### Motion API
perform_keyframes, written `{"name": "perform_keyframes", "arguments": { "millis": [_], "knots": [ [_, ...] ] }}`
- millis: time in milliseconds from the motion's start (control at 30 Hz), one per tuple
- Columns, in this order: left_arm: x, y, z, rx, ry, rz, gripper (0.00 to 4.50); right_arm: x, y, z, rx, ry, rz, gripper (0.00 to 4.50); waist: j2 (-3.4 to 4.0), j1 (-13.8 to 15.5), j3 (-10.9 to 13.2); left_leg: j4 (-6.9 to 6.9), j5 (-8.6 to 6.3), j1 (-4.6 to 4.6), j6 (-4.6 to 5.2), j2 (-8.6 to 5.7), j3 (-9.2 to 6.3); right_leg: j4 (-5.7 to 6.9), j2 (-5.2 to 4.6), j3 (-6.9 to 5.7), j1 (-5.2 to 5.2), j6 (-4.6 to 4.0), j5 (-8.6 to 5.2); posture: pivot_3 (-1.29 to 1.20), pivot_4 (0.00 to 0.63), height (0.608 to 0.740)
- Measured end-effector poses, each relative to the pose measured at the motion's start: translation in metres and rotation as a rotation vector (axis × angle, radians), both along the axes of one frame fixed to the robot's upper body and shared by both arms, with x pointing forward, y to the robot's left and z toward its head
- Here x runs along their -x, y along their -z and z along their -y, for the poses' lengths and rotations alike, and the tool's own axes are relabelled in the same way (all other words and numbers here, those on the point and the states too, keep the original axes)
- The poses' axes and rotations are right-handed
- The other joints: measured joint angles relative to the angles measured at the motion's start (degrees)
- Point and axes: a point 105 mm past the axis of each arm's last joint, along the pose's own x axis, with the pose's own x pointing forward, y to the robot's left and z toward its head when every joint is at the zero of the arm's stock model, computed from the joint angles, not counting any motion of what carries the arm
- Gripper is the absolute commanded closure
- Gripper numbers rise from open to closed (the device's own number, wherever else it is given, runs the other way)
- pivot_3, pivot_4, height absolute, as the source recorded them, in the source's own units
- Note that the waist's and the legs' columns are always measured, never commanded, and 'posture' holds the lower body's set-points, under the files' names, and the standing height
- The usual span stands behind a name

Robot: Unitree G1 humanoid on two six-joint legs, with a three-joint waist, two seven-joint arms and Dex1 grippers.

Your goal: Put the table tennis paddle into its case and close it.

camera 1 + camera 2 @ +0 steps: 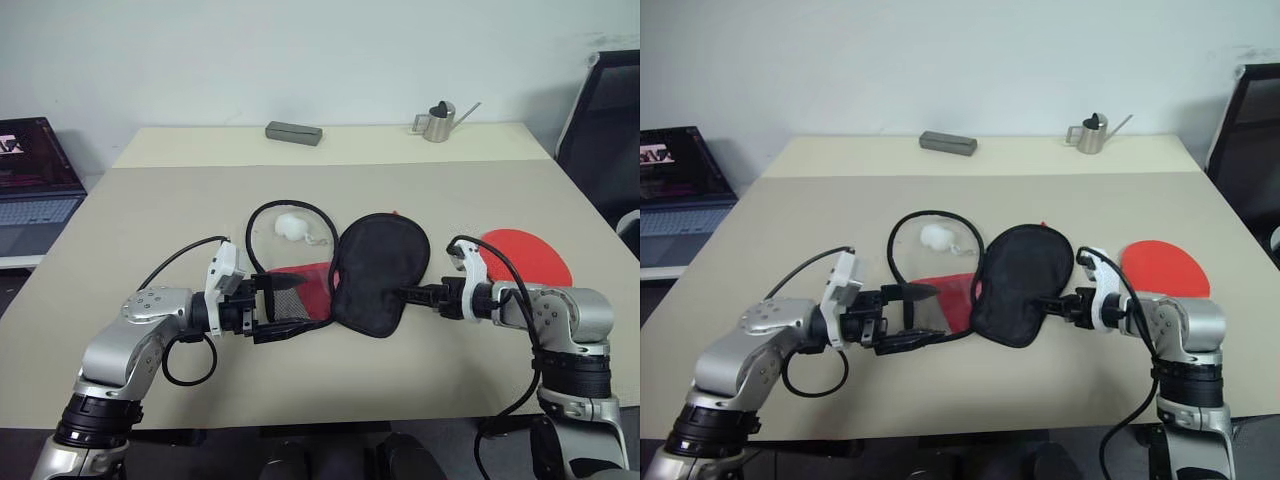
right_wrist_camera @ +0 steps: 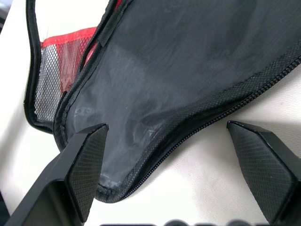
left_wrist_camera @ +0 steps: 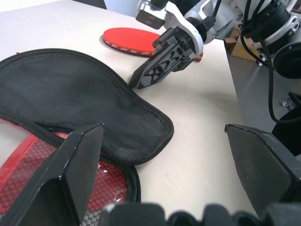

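Currently, paddle: red round blade flat on worktop, handle hidden behind right arm.
Case: soft black flap unzipped, red mesh half partly covered.
Left end effector: fingers apart over mesh.
Right end effector: fingers apart, empty, at flap's edge.

Even, soft indoor light, faint shadows; the wrist views' nearest parts look perhaps slightly blurred.
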Motion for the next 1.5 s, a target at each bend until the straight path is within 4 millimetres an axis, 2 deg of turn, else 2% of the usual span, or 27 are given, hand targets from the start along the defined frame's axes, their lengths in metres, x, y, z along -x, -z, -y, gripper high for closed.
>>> {"name": "perform_keyframes", "arguments": {
  "millis": [367,400,467,800,833,1200,1500],
  "knots": [
    [0.000,0.000,0.000,0.000,-0.002,0.001,0.00,0.007,-0.002,-0.034,-0.047,-0.082,0.026,0.06,0.00,0.0,0.0,-0.02,0.00,-0.01,0.00,0.04,-0.01,-0.02,0.04,-0.01,0.00,-0.01,0.00,0.00,0.150,0.740],
    [0.000,0.000,0.000,0.000,-0.002,0.001,0.00,0.006,-0.002,-0.035,-0.045,-0.084,0.031,0.22,0.00,0.1,0.0,-0.02,0.00,-0.01,0.00,0.03,-0.01,-0.02,0.04,-0.01,0.00,-0.01,0.00,0.00,0.150,0.740],
    [0.000,0.000,0.000,0.000,-0.003,0.001,0.00,0.005,-0.003,-0.035,-0.039,-0.079,0.043,0.64,0.00,0.1,0.0,-0.01,0.00,-0.02,0.00,0.02,-0.01,-0.03,0.03,-0.01,0.00,-0.01,0.00,0.00,0.150,0.740],
    [0.004,0.008,-0.006,-0.017,-0.015,-0.029,0.00,-0.005,-0.002,-0.015,0.047,-0.075,0.022,4.22,0.00,0.1,0.0,-0.01,0.00,-0.02,0.00,0.03,0.00,-0.03,0.03,-0.01,-0.01,-0.01,0.00,0.00,0.150,0.740],
    [0.004,0.008,-0.006,-0.019,-0.016,-0.028,0.00,-0.007,-0.003,-0.013,0.058,-0.081,0.022,4.46,0.00,0.1,0.0,-0.01,0.00,-0.01,0.00,0.03,0.00,-0.03,0.03,0.00,-0.01,-0.01,0.00,0.00,0.150,0.740],
    [0.006,0.007,-0.005,-0.021,-0.017,-0.025,0.00,-0.032,-0.011,-0.005,0.158,-0.140,0.053,4.46,0.00,0.1,0.0,-0.01,0.00,-0.03,0.00,0.02,0.00,-0.05,0.03,-0.01,-0.01,-0.01,0.00,0.00,0.150,0.740],
    [0.005,0.008,-0.005,-0.022,-0.028,-0.024,0.00,-0.044,-0.012,0.015,0.235,-0.140,0.059,4.46,0.00,0.1,0.0,-0.02,0.00,-0.06,0.00,0.03,-0.01,-0.09,0.02,-0.02,-0.01,-0.01,0.00,0.00,0.150,0.740]
  ]
}}
